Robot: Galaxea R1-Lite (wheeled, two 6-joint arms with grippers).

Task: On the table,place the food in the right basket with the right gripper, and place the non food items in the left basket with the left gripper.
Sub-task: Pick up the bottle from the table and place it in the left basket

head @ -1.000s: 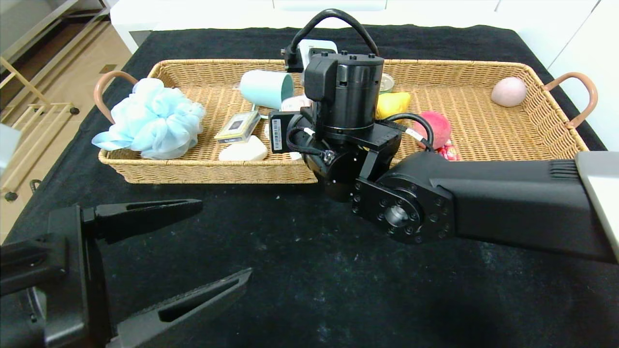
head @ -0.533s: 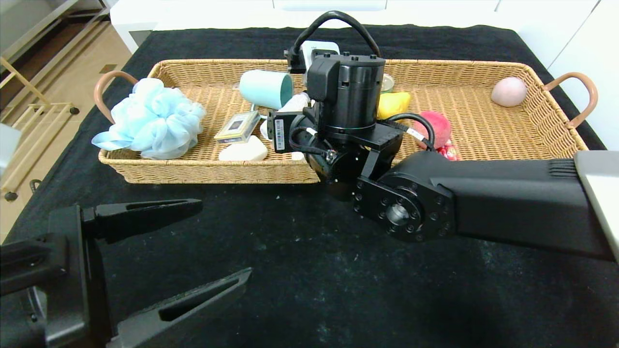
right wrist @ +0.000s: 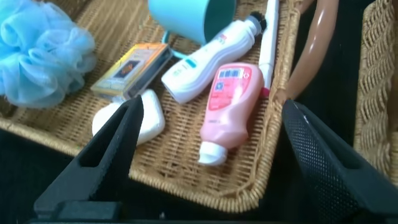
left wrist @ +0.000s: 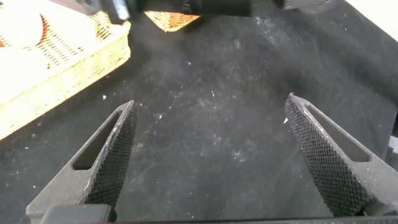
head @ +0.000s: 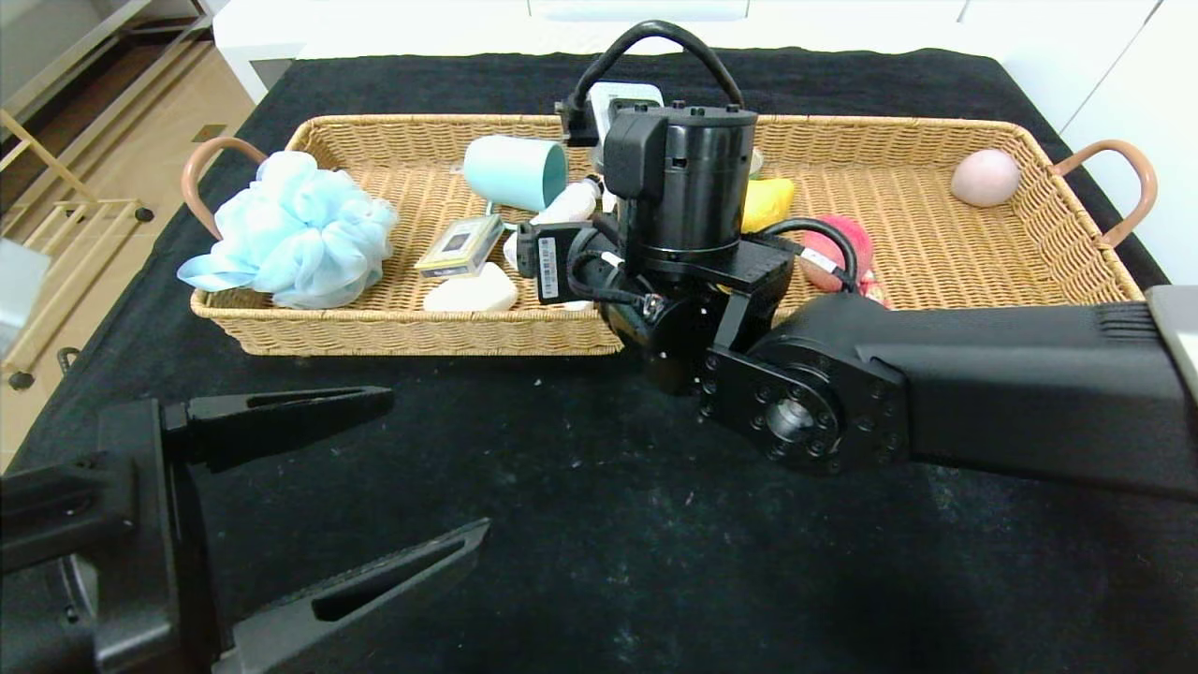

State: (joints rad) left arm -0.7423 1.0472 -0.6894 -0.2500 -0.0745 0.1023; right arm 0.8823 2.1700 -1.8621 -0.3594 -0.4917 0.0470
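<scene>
Two tan woven wicker baskets are sitting side by side on my black-cloth counter (head: 580, 524). I am hovering the right gripper (right wrist: 214, 155), jaws spread wide and holding nothing, over the left basket (head: 374, 328), just above a pink squeeze bottle with a white cap (right wrist: 229, 107) that is lying flat beside a white bottle (right wrist: 208, 60). A fluffy pale-blue mesh pouf (head: 290, 229), a cream bar in a clear box (head: 460, 245) and a teal cup (head: 515, 173) are resting there too. A yellow pear (head: 769, 201) and fuzzy red peach (head: 838, 248) are lying in the right basket (head: 1058, 197). My left gripper (left wrist: 211, 162) is waiting, spread, over bare cloth.
</scene>
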